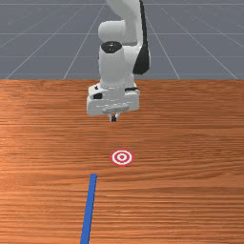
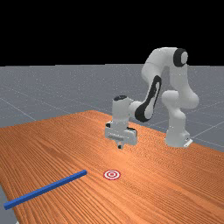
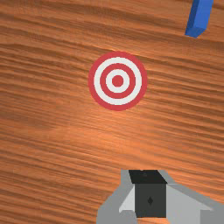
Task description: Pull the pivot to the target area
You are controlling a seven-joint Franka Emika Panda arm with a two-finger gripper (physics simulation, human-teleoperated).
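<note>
One blue bar flat on the table, leftmost in the front view. Next rightward, above the table and apart from the bar: the gripper, fingers closed together, holding nothing. Rightmost, near the bar's end without touching: the red-and-white target.

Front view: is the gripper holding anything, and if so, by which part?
Nothing is held: the gripper hangs shut and bare above the table, and the blue bar lies apart from it.

In the far view, we see the orange-brown wood table below, line-marked grey floor behind, blackness across the top.
</note>
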